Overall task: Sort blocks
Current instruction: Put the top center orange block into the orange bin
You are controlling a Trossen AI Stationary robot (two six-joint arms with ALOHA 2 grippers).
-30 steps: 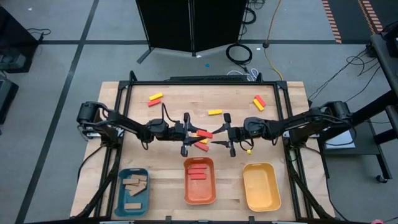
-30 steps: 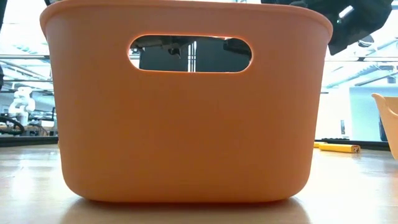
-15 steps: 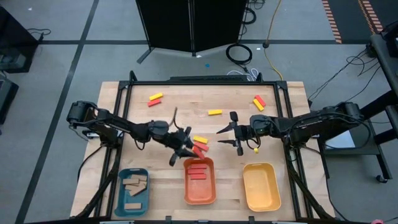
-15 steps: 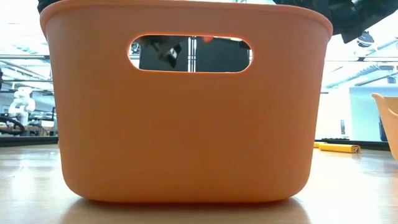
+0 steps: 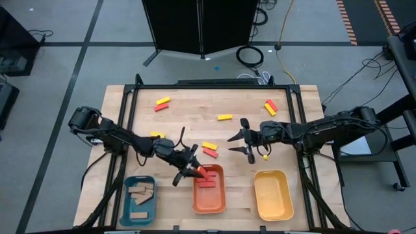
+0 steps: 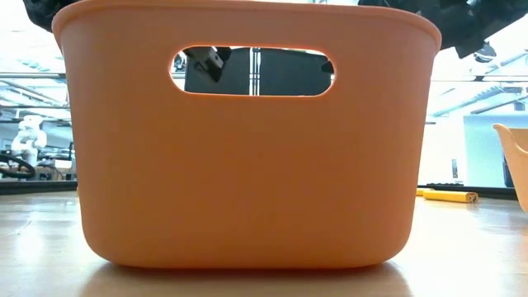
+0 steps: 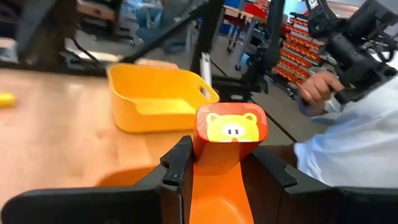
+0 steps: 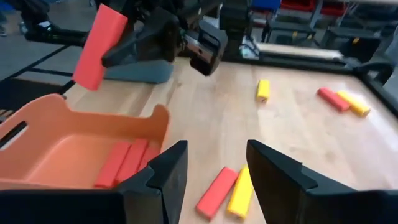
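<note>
On the left side, the blue tray [image 5: 138,199] stands near the front edge of the table [image 5: 175,120] and holds several tan wood blocks [image 5: 142,192]. The left claw [image 5: 192,171] reaches over the back rim of the orange tray [image 5: 208,189], and its two fingers are clamped on a red block [image 8: 99,48]. The right wrist view shows this block tilted in the air above the tray, and the left wrist view shows its end [image 7: 231,129] with a small yellow bear-like face between the dark fingers [image 7: 177,163]. Inside the orange tray, three red blocks [image 5: 207,181] lie flat side by side.

Just behind this tray, a yellow and red pair of blocks [image 5: 209,149] lies on the table, touching each other. Another yellow and red pair [image 5: 162,104] lies near the back left, a single yellow block [image 5: 225,117] near the back middle, and a third pair [image 5: 270,106] at the back right.

The right claw [image 5: 242,142] hangs above the middle of the table with its fingers spread apart and nothing between them. A small yellow knob hangs from it. The yellow tray [image 5: 273,195] stands at the front right.

In the low view, the orange tray's wall [image 6: 247,165] fills nearly everything.
</note>
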